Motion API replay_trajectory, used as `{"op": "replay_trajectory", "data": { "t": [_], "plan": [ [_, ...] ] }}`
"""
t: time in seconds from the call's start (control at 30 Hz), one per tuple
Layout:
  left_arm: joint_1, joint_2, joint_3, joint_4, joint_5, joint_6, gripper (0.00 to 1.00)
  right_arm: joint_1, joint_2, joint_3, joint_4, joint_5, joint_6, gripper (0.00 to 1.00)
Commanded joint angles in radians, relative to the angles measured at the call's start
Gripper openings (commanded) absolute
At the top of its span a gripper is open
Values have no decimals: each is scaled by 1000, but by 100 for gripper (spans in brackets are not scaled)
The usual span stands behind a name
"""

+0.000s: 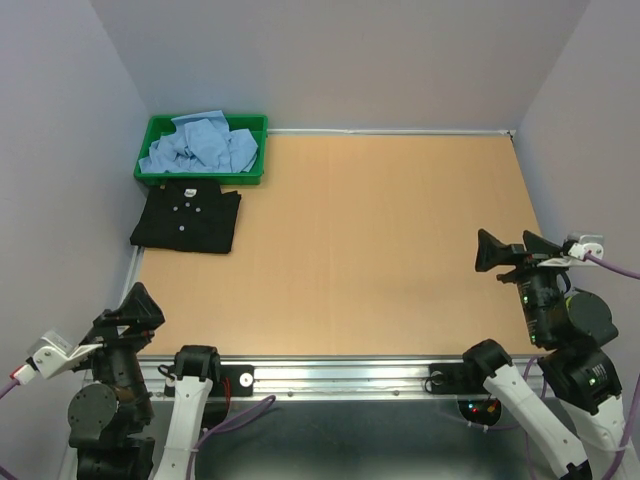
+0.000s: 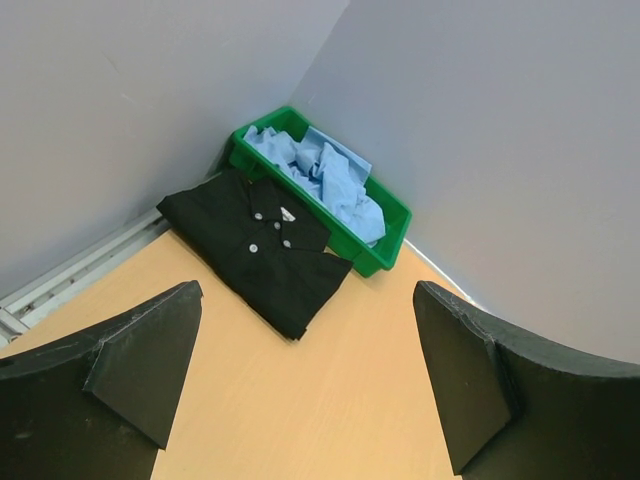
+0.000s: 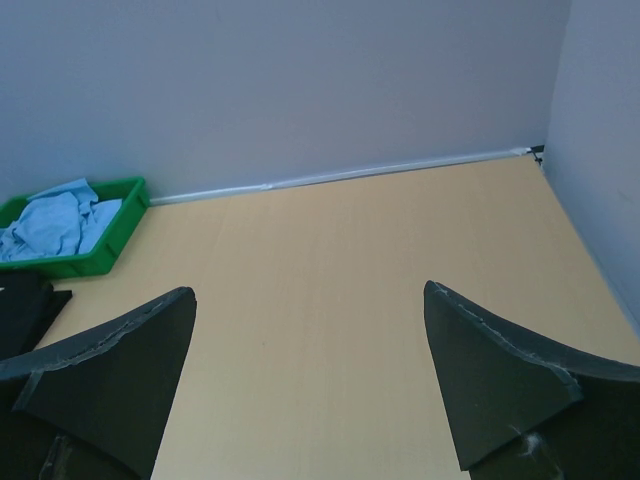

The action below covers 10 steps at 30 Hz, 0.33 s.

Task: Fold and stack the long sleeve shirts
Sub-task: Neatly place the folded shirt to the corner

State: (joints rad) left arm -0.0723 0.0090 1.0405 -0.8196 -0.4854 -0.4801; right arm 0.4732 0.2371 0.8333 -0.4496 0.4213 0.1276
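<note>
A black long sleeve shirt [image 1: 187,218] [image 2: 255,247] lies folded flat on the table at the far left, collar and pale buttons up. Only its corner [image 3: 25,305] shows in the right wrist view. Just behind it, crumpled light blue shirts [image 1: 203,145] [image 2: 318,180] [image 3: 55,222] fill a green tray [image 1: 152,133] [image 2: 395,216] [image 3: 98,257]. My left gripper [image 1: 135,310] [image 2: 308,380] hangs open and empty near the front left corner, well short of the black shirt. At the right side my right gripper [image 1: 510,251] [image 3: 310,375] is open too, with only bare table between its fingers.
Grey walls close the table at the back and on both sides, with a pale strip along the back edge [image 1: 390,130] [image 3: 340,176]. A metal rail [image 1: 330,375] runs along the near edge by the arm bases. The wooden tabletop [image 1: 380,250] spreads between the arms.
</note>
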Motion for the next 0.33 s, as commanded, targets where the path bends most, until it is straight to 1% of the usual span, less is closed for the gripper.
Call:
{"op": "replay_trajectory", "data": {
  "t": [0.0, 0.17, 0.27, 0.3],
  "plan": [
    [-4, -24, 7, 57, 13, 14, 98, 8, 1, -28, 83, -10, 4, 100],
    [-4, -18, 4, 57, 16, 24, 98, 8, 24, -11, 92, -61, -3, 100],
    [-4, -18, 6, 59, 24, 35, 98, 8, 33, -7, 97, -64, -6, 100],
    [-4, 11, 7, 57, 27, 35, 98, 8, 31, -8, 97, -59, -6, 100]
  ]
}}
